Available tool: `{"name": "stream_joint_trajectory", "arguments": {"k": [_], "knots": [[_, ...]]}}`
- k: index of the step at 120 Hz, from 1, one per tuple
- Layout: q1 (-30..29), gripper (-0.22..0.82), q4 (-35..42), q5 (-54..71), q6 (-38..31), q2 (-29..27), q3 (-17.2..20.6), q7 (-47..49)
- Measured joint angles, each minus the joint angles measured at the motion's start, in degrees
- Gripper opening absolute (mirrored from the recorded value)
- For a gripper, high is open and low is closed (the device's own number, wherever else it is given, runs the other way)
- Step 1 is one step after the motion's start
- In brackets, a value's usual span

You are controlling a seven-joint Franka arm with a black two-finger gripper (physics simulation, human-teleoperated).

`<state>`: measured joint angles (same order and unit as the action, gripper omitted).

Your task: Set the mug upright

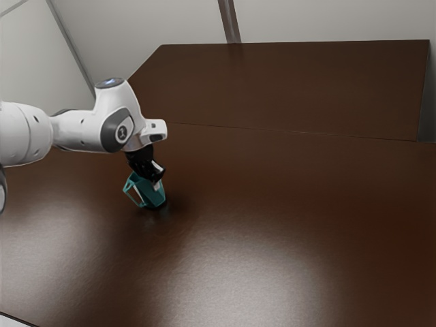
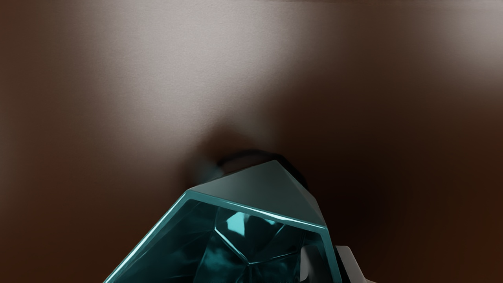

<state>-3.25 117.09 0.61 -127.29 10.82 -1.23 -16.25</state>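
Mug point(image 1: 154, 195): held mouth-up on the table's point(image 1: 306, 204) arm side, seemingly tilted, base contact can't be judged
Gripper point(image 1: 158, 182): narrow now, one mug side pinched, presumably so the tilt is controlled
Surface: brown, glossed by light, seam-crossed
Room: pale wall point(image 1: 327, 20) seen behind the table

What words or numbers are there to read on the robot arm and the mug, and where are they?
No words or numbers can be read.
Robot arm: a tiny mark on its round side cap and another on its top disc, both too small to read.
Mug: none on the sides that show.
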Motion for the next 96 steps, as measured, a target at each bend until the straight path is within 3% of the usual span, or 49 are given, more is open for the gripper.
{"name": "stream_joint_trajectory", "arguments": {"k": [8, 29, 46, 66, 96], "knots": [[0.1, -0.16, 0.0, 0.0, -0.4, 0.3, 0.0, 0.7], [0.5, 0.22, -0.1, -0.8, -0.7, -0.3, 0.1, 1.6], [1.1, 0.41, -0.1, -1.2, -0.4, -2.1, 0.2, 2.1], [1.3, 0.51, -2.1, -2.0, 3.1, -6.1, 0.1, 2.5], [1.0, 0.58, -16.3, -1.5, 16.9, -8.3, -0.1, 2.9]]}}
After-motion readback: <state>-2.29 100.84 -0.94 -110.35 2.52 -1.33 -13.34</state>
